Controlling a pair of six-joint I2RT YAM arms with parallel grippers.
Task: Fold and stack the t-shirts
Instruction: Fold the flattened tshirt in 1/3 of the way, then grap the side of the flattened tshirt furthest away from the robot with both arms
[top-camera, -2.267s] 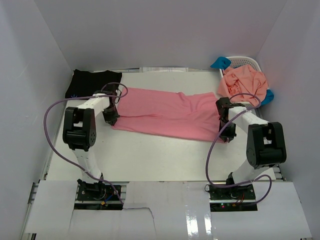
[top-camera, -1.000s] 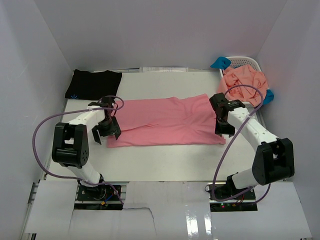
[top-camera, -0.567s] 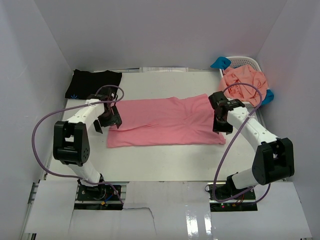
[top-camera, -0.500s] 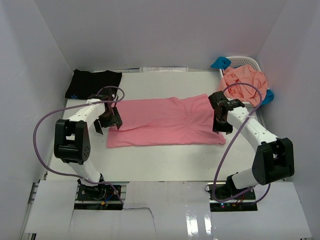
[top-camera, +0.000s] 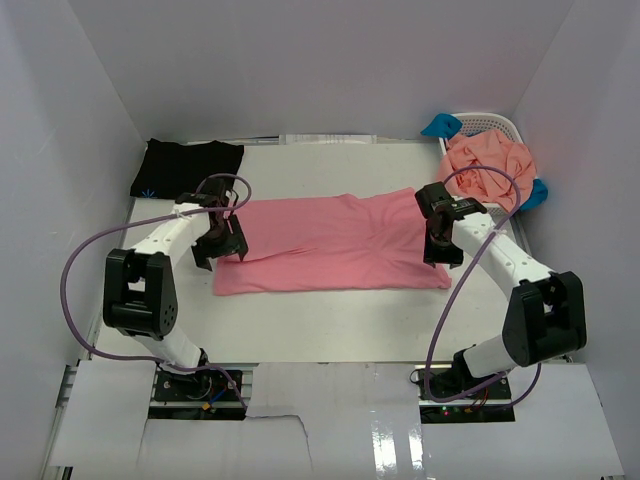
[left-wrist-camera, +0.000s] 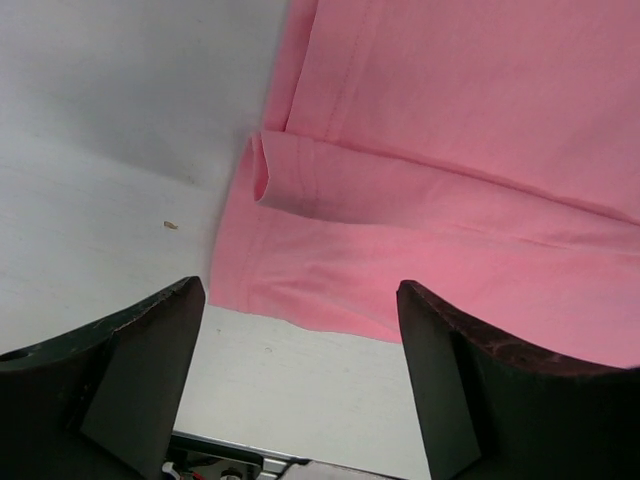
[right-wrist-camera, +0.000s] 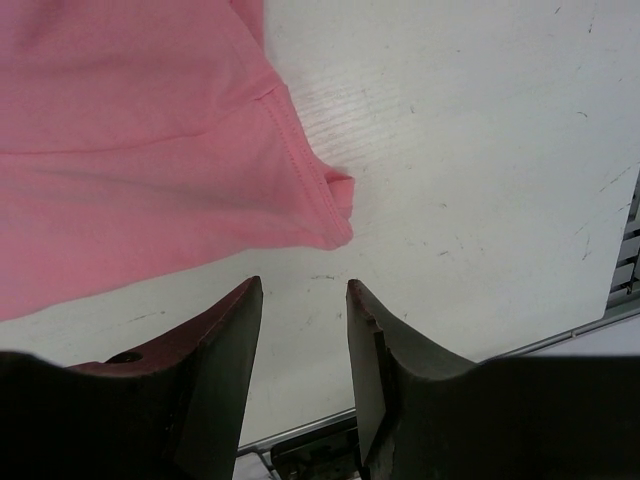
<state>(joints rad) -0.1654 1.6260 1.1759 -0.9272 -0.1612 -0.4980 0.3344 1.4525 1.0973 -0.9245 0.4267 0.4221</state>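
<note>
A rose-pink t-shirt (top-camera: 330, 245) lies folded into a long band across the middle of the table. My left gripper (top-camera: 218, 246) hovers at its left end, jaws wide open and empty. In the left wrist view the gripper (left-wrist-camera: 300, 290) hangs over the shirt's (left-wrist-camera: 450, 150) near edge and a small tucked fold (left-wrist-camera: 275, 180). My right gripper (top-camera: 437, 250) sits at the shirt's right end. It (right-wrist-camera: 303, 287) is open with nothing between its fingers, just short of the shirt's hemmed corner (right-wrist-camera: 335, 215). A black t-shirt (top-camera: 185, 167) lies folded at the back left.
A white lattice basket (top-camera: 505, 125) at the back right holds a crumpled salmon-orange t-shirt (top-camera: 490, 165), with bright blue cloth (top-camera: 441, 125) showing at its sides. White walls close in the table on three sides. A metal rail (right-wrist-camera: 625, 270) runs along the table's right edge.
Since the earliest frame the pink shirt has been shifted a little toward the front and let go. Over the last second my left gripper moved a little farther back along the shirt's left end; the right barely shifted.
</note>
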